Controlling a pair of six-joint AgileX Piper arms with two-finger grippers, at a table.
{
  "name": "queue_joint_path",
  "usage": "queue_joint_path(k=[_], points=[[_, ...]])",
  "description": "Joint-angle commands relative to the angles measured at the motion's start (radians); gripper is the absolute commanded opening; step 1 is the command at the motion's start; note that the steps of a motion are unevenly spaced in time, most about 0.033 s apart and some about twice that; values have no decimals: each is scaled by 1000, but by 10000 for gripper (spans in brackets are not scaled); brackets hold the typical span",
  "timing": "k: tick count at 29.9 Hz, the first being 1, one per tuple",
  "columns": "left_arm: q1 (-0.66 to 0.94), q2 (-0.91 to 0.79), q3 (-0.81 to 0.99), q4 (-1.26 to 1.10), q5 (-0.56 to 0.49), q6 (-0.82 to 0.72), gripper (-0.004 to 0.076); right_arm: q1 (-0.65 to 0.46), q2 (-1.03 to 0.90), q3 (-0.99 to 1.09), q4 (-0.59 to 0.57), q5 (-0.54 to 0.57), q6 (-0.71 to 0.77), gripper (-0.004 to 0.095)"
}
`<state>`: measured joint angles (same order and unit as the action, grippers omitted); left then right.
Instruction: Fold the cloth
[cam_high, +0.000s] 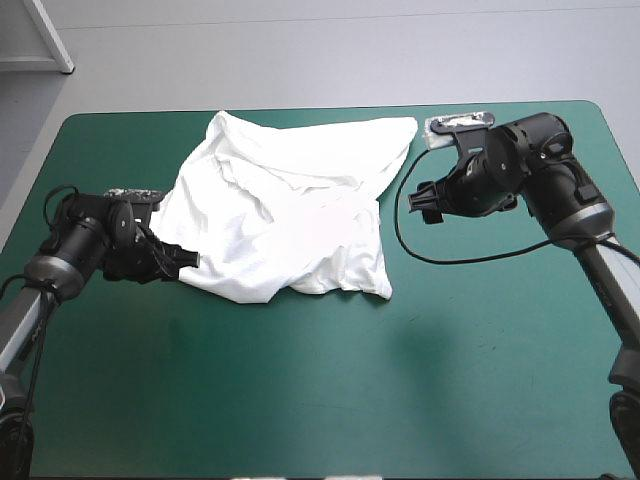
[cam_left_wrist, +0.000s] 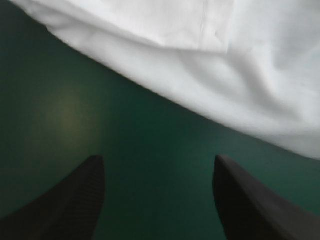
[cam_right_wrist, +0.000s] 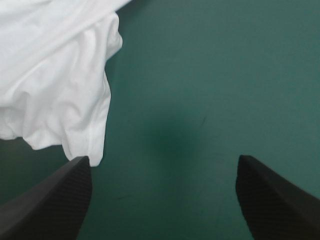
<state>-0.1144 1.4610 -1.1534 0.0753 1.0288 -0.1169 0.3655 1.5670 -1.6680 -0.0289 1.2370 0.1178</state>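
Here the white T-shirt (cam_high: 290, 215) lies rumpled on the teal-green cover (cam_high: 420, 380), toward 12 o'clock of the table's middle. The left gripper (cam_high: 188, 262), just beside its 8 o'clock edge, and the right gripper (cam_high: 425, 202), near its 3 o'clock, both have their fingers spread apart, holding nothing.

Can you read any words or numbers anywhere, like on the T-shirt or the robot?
None: there is no readable word, number, label or sign.
The white T-shirt is plain, the teal-green cover carries no print, and the left pincer and right pincer, both open, show no marking.
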Motion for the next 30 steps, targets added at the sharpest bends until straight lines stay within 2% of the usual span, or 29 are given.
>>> queue_joint_path(k=[1,5,13,18,22,25,30], points=[[-1,-36,97,-36,-183,-48,454,-4,-73,78,3,-72,-9,728],[-1,-15,169,-57,-374,-89,454,-4,-94,152,5,-96,-14,727],[-1,66,174,-53,-558,-117,454,-4,-102,222,5,-118,-21,728],[-1,148,174,-53,-515,-117,454,-4,-102,226,19,-161,-21,722],[-1,186,180,-56,-447,-113,450,-4,-90,226,104,-231,-40,721],[-1,191,208,-44,-474,-113,352,-4,-58,226,204,-258,-82,697],[-1,191,239,-27,-540,-113,-9,0,29,226,338,-289,-150,652]])
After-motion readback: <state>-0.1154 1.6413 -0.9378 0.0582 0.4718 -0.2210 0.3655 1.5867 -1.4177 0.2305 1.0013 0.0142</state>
